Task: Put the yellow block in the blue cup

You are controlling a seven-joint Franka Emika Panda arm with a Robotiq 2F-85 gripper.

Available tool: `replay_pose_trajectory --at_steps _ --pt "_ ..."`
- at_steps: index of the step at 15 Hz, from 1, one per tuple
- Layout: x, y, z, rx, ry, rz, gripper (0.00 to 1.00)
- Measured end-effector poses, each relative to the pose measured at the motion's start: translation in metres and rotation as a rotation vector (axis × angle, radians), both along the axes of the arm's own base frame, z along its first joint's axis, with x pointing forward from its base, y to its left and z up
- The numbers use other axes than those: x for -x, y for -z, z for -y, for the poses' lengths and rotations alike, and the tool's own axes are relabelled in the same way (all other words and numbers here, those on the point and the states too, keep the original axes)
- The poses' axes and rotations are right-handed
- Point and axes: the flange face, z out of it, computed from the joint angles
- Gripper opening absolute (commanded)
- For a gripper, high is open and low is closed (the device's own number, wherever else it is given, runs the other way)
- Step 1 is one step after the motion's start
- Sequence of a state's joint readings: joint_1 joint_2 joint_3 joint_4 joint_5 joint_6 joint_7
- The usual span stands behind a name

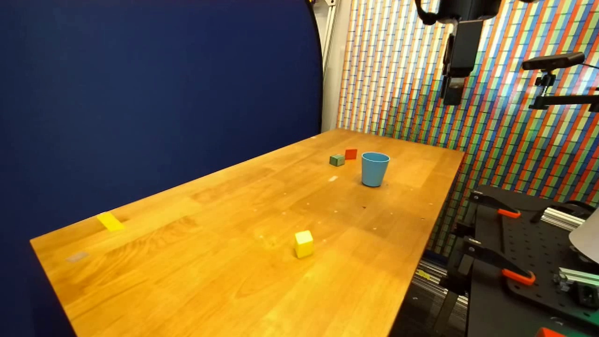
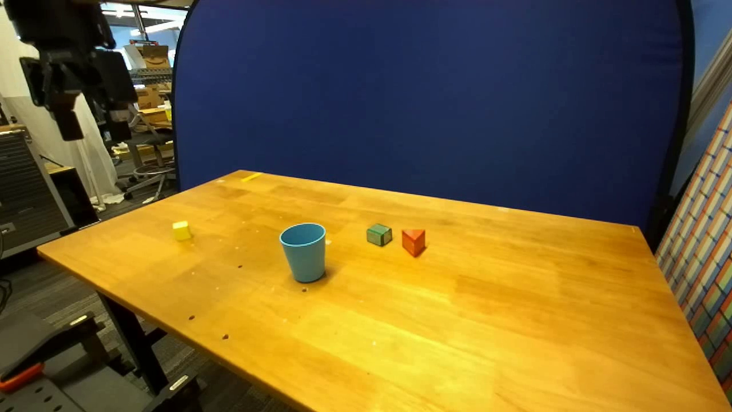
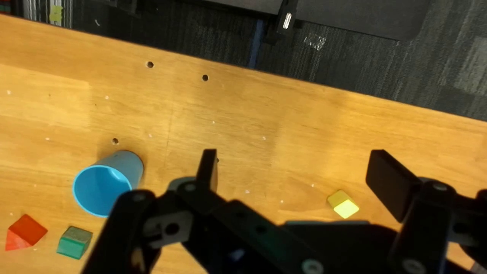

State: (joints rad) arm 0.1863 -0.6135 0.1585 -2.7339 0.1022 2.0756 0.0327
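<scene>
The yellow block (image 1: 304, 244) is a small cube on the wooden table, seen also in an exterior view (image 2: 181, 230) and in the wrist view (image 3: 343, 204). The light-blue cup (image 1: 374, 171) stands upright on the table, apart from the block; it also shows in an exterior view (image 2: 307, 260) and in the wrist view (image 3: 131, 167), where its visible inside looks empty. My gripper (image 2: 95, 129) is high above the table, open and empty. In the wrist view its fingers (image 3: 295, 167) are wide apart, and the yellow block appears between them, closer to the right finger, far below.
A green block (image 2: 379, 235) and a red triangular block (image 2: 413, 242) lie near the cup. A flat yellow piece (image 1: 111, 222) lies at a table corner. A dark blue screen (image 2: 429, 103) stands along one table side. A black bench with clamps (image 1: 519, 234) stands beside the opposite edge.
</scene>
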Motion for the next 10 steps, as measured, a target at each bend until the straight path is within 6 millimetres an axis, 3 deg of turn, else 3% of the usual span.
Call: replay_pose_trajectory --at_steps 5,10 --pt "-0.021 0.085 -0.052 0.01 -0.15 -0.066 1.0" --pt "-0.051 0.153 -0.106 -0.001 -0.288 -0.104 1.0"
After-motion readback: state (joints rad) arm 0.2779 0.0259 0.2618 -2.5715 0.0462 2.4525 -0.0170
